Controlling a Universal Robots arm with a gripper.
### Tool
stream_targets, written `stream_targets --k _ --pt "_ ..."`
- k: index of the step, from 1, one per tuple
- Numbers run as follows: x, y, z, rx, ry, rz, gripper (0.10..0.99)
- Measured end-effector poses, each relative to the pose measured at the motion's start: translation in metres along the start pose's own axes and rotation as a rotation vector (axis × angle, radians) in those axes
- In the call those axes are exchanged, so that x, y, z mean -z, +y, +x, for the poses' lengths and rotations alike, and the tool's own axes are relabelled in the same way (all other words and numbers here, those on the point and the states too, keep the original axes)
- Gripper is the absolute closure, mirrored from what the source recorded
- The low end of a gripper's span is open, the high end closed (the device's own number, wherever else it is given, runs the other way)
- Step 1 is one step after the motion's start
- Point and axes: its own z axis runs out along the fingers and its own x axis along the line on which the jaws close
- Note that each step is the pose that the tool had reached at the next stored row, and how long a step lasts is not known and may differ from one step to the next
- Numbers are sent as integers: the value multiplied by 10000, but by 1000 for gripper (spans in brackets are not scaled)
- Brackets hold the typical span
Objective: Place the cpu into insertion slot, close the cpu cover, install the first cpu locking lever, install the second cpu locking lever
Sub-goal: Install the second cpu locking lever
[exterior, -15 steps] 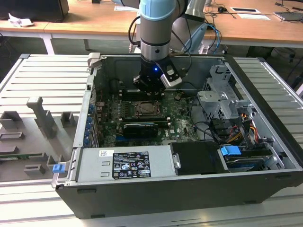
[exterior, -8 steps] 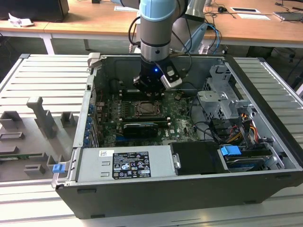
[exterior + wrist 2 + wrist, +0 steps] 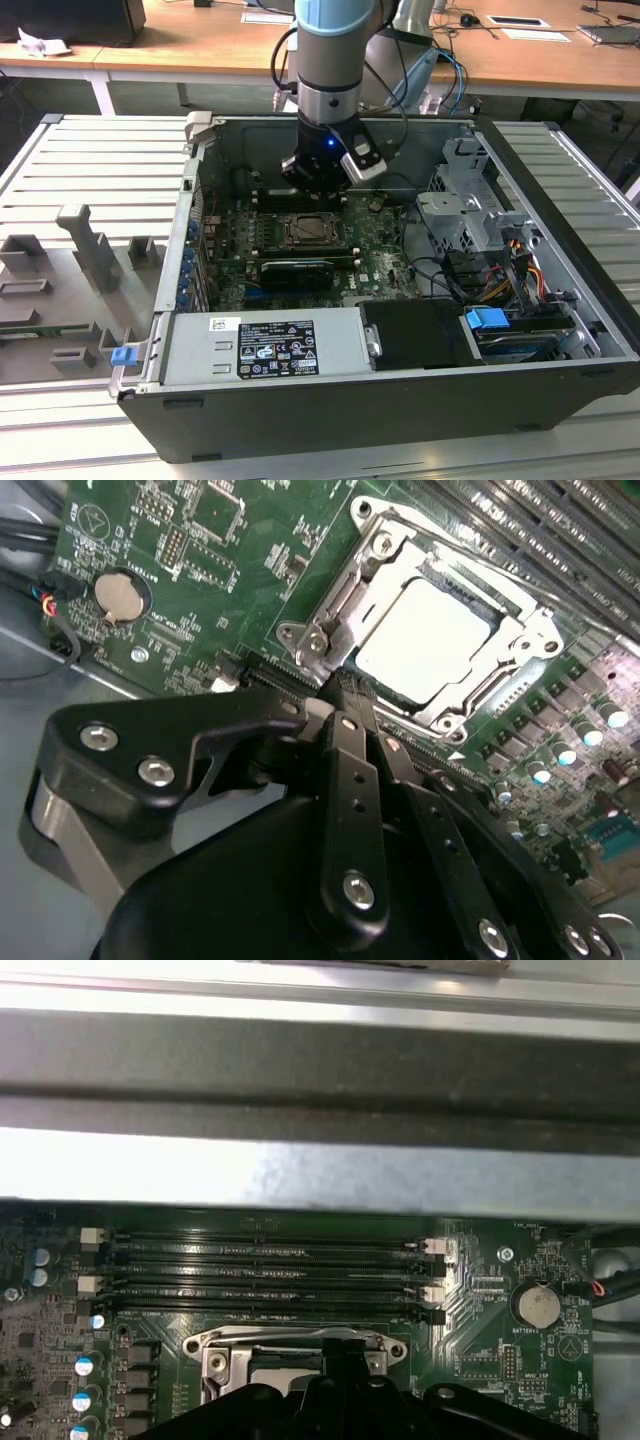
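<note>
While gripper [image 3: 345, 695] touches cpu cover [image 3: 330, 610], cpu [image 3: 425, 630] seated, printing unreadable

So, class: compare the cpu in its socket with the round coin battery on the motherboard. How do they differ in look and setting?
The cpu is square with a pale matte top; the coin battery is round and shinier. The cpu looks clearly larger than the battery. The cpu sits framed by the silvery cpu cover; the battery sits in a small round holder. Both lie flat on the green motherboard.
</note>
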Motion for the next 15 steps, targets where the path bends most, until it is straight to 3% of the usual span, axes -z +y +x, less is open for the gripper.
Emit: stream_targets --k 10,15 --pt "7 -75 3 -1 0 0 980" --pt "96 -68 -2 -11 -2 0 980"
